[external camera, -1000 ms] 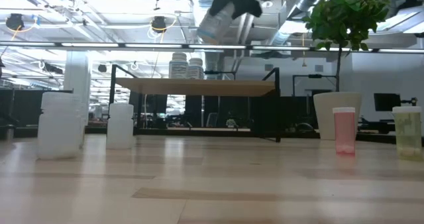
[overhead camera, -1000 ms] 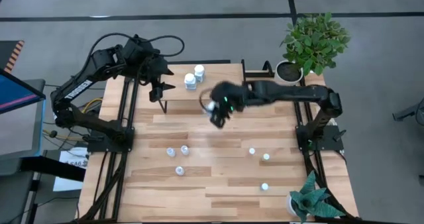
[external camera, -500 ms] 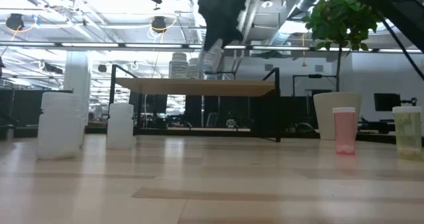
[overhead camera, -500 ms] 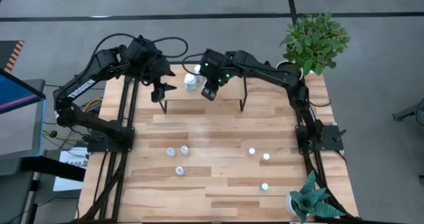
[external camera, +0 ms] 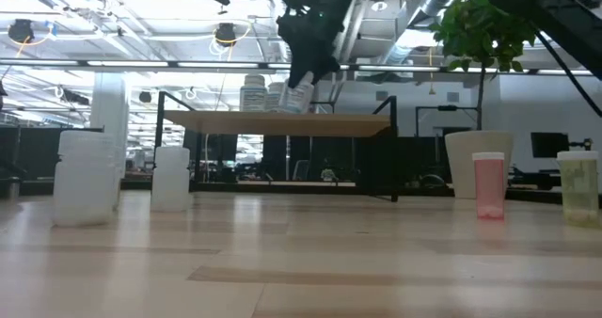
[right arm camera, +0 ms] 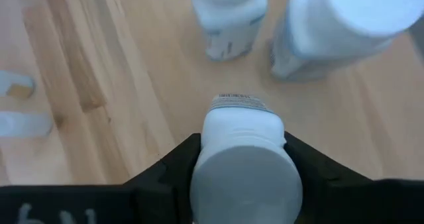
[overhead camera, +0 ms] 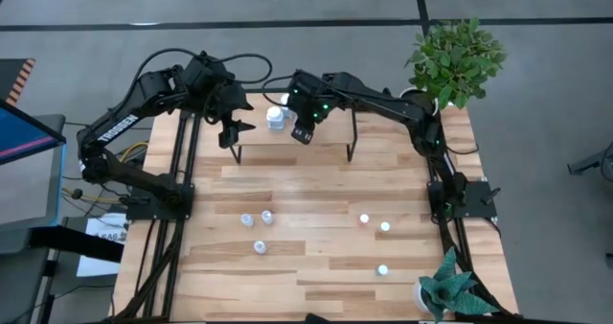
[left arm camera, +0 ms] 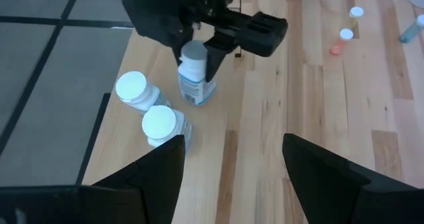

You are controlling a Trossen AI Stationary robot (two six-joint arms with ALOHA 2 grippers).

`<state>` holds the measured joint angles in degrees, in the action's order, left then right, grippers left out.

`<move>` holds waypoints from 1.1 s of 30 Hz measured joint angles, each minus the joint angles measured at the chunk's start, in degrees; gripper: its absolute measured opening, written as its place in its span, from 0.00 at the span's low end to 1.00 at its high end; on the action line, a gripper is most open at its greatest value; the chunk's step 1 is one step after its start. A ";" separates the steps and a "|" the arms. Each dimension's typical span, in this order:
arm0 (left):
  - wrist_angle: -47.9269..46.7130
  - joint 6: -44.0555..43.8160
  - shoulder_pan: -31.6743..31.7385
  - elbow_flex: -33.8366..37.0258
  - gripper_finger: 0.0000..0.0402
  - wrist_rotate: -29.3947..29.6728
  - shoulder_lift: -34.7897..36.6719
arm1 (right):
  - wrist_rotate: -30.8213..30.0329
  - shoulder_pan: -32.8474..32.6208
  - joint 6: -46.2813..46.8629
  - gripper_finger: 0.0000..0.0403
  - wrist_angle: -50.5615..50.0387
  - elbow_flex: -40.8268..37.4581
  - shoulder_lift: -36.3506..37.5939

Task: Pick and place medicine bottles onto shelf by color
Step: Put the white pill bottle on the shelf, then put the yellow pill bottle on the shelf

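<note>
My right gripper is shut on a larger white medicine bottle over the shelf, a light-wood top on thin black legs at the table's far side. Two more white bottles stand on the shelf top just to the left of the held one. My left gripper is open and empty, hovering over the shelf's left end. Several small bottles stand on the table nearer the front. My right gripper pinches the white bottle's upper part, just below its cap, between its two fingers. The fingers come from above, slanting. The bottle is tilted, its base at the shelf top; I cannot tell whether it touches.
Pale-blue small bottles stand left of centre; orange and pale ones stand right. In the low view, white bottles are at left and a pink one at right. Potted plants stand at the far right and near right corners.
My right gripper has carried the white bottle from above the table's middle toward the far edge and left, over the shelf, then down toward the shelf top beside the two standing bottles. The bottle stays tilted in the fingers.
</note>
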<state>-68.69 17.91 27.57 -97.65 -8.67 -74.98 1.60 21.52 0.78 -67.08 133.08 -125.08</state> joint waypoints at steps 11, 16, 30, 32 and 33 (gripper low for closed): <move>0.00 0.02 0.00 0.00 0.60 0.04 0.00 | -1.52 0.02 -2.45 0.62 3.56 0.02 0.03; 0.00 0.02 0.00 0.00 0.60 0.04 0.00 | -1.55 0.33 -2.36 0.62 4.53 0.91 0.19; -0.71 -0.44 -0.02 0.00 0.60 -0.07 0.00 | -1.87 -4.76 6.50 0.62 -11.61 1.68 15.47; -1.34 -0.75 -0.02 0.00 0.60 -0.07 0.00 | -1.89 -7.51 8.30 0.62 -16.28 1.68 18.57; -1.51 -1.08 -0.02 0.00 0.60 -0.07 0.00 | -2.20 -9.13 9.55 0.62 -19.09 1.68 20.03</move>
<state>-70.19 16.83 27.55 -97.65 -8.73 -74.98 -0.60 12.38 10.33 -86.18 134.76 -105.05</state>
